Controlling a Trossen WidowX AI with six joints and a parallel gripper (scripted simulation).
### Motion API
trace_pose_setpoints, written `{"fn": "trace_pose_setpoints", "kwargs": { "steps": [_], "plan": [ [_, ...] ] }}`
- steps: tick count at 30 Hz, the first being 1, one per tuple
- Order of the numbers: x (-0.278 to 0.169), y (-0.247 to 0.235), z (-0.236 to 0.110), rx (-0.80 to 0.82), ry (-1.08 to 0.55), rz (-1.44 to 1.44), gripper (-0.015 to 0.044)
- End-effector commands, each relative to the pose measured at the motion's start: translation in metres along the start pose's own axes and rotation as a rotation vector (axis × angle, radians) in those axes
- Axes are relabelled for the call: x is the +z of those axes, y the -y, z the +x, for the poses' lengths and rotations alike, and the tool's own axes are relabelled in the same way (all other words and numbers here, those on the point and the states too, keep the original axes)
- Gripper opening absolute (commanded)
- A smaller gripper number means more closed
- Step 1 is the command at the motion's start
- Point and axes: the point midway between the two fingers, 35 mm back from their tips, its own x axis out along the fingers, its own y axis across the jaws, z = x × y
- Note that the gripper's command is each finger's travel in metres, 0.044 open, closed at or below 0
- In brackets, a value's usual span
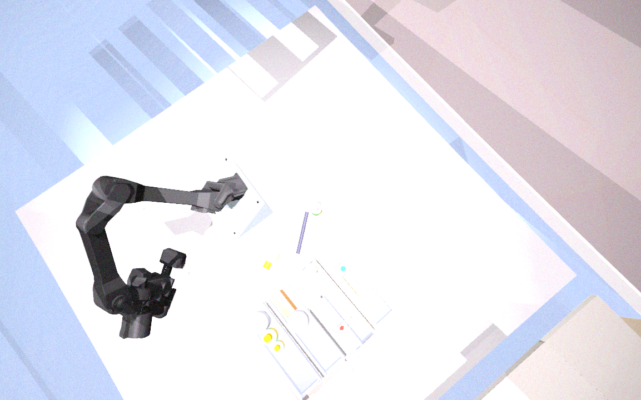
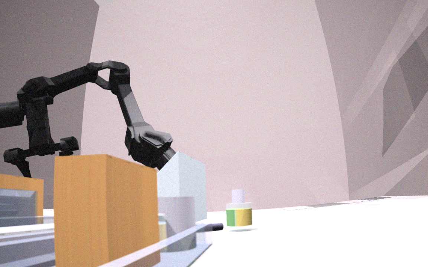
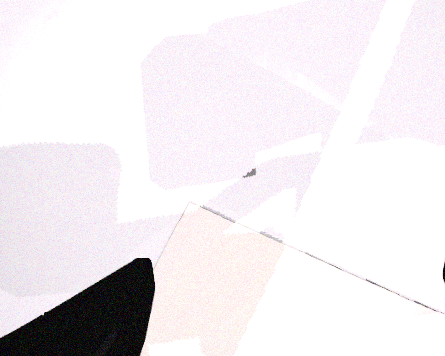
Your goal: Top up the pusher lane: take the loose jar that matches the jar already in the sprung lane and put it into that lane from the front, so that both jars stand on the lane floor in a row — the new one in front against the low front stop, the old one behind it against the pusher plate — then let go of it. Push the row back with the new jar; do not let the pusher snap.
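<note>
The white tabletop (image 1: 412, 209) carries everything, and the dark six-joint arm (image 1: 96, 248) rises from its base at a pale, box-shaped white block near the middle, bends at the elbow and reaches across toward the left edge. Its end effector (image 1: 237, 188) hangs over the tabletop at the left, away from the block (image 2: 182, 179), well apart from the jars; in the wrist view two dark fingers sit at the far left and right edges with only pale surfaces between them, so the jaws are spread wide and grip nothing. Toward the lower middle of the top view lies a set of parallel lanes (image 1: 334, 343) with thin dividing walls; from the exterior view two orange blocks (image 2: 105, 205) stand in them, the nearer one hiding much of the rest. In the lanes are a yellow-topped jar (image 1: 268, 338) beside a smaller yellow one, a red-topped item (image 1: 341, 328) and a cyan-topped item (image 1: 343, 268); which lane is the sprung one I cannot tell. A thin grey-blue rod (image 1: 302, 233) lies on the tabletop between the block and the lanes. Just beyond its far end stands a loose jar (image 2: 238, 214), upright, with a white cap and a green-and-yellow band. A small yellow cube (image 1: 267, 265) sits near the lane fronts.
</note>
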Motion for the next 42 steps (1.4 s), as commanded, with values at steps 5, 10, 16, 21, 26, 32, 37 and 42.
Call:
{"fn": "trace_pose_setpoints", "kwargs": {
  "steps": [5,10,16,21,26,32,37,42],
  "plan": [
    [-0.033,-0.002,0.003,-0.002,-0.035,-0.152,0.044],
    [-0.112,0.009,0.004,0.002,-0.099,-0.52,0.044],
    [-0.192,0.047,0.005,0.008,-0.141,-1.018,0.044],
    [-0.248,0.098,0.004,0.022,-0.144,-1.416,0.044],
    [-0.291,0.163,0.004,0.038,-0.103,-1.755,0.044],
    [-0.318,0.248,0.009,0.075,-0.001,-2.133,0.044],
    [-0.321,0.317,0.018,0.13,0.125,-2.404,0.044],
    [-0.313,0.355,0.028,0.174,0.236,-2.576,0.044]
  ]
}}
